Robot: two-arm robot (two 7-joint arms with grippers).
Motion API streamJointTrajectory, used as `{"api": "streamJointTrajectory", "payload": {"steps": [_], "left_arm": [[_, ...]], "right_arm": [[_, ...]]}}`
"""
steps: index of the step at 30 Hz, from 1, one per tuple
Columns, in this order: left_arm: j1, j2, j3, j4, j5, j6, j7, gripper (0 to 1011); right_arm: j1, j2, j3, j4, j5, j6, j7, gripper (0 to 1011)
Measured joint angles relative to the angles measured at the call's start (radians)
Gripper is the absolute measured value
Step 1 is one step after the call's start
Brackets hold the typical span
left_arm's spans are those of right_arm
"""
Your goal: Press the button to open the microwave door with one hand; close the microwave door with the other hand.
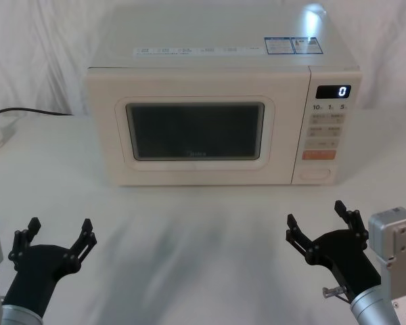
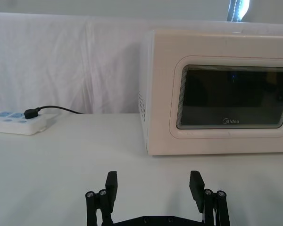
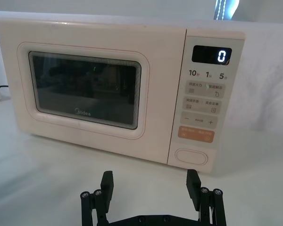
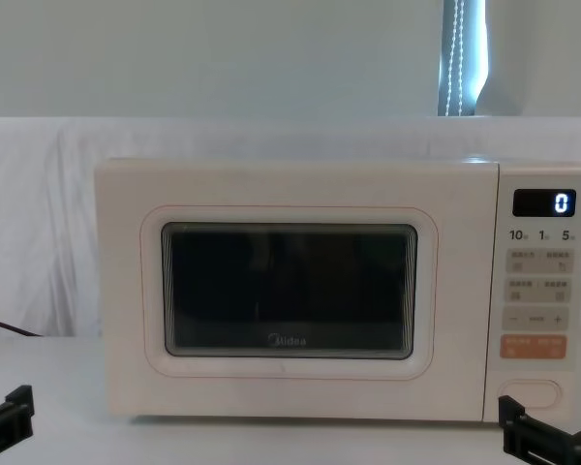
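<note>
The cream microwave (image 1: 216, 47) stands at the back of the white table, its door (image 1: 196, 133) shut flush with the front. The dark window and "Midea" mark face me. On the right-hand control panel the wide cream button (image 1: 314, 174) sits at the bottom, under the orange key, and the display reads "0". My right gripper (image 1: 318, 220) hovers open near the table's front right, a short way in front of the button (image 3: 191, 157). Open too, my left gripper (image 1: 59, 233) hangs at the front left, well clear of the door (image 2: 231, 96).
A white power strip (image 2: 16, 122) with a black plug and cable (image 1: 27, 112) lies at the table's far left. White cloth hangs behind the microwave (image 4: 295, 291). Bare table stretches between both grippers and the oven's front.
</note>
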Motion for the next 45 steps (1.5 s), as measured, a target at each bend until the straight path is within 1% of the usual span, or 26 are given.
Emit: {"api": "streamJointTrajectory", "payload": {"steps": [45], "left_arm": [[0.0,0.0,0.0,0.0,0.0,0.0,0.0,1001]], "right_arm": [[0.0,0.0,0.0,0.0,0.0,0.0,0.0,1002]]}}
